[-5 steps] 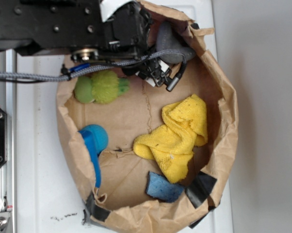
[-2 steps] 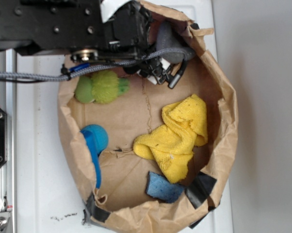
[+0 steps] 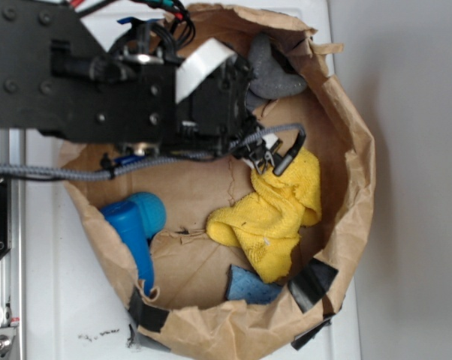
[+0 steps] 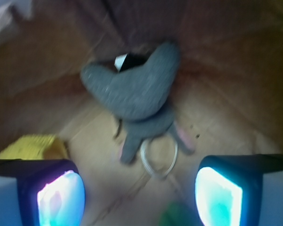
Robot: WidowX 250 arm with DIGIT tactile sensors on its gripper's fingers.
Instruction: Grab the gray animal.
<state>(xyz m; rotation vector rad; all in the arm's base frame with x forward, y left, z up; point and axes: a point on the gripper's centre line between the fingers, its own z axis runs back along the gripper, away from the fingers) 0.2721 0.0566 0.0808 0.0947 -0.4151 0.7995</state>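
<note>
A wide brown paper bag (image 3: 346,112) lies open on a white tabletop (image 3: 53,300), seen from above; its rim is crumpled and patched with strips of black tape (image 3: 310,283). The black robot arm (image 3: 83,82) reaches in from the upper left, trailing a braided gray cable (image 3: 46,171); its tool (image 4: 139,188) hangs over the upper middle of the bag, just above a crumpled yellow cloth (image 3: 275,217).

The gray animal (image 3: 271,71) lies against the bag's upper inside wall, just beyond the arm's tip; only its curved dark gray body shows in the exterior view. In the blurred wrist view the gray animal (image 4: 137,94) sits ahead of the tool on the brown paper floor; its curved body arches at the top, a narrower gray part and flat pinkish limbs trail downward, and a thin white loop (image 4: 159,157) lies below it.

The tool is released; its two fingers (image 4: 57,195) stand well apart at the lower corners of the wrist view, with nothing between them, and the toy is clear of both.

A blue scoop-like object (image 3: 136,225) leans on the bag's left wall; a small blue-gray cloth patch (image 3: 252,285) lies near the bottom, touching the yellow cloth; a blurred green shape (image 4: 179,215) shows at the lower edge of the wrist view.
</note>
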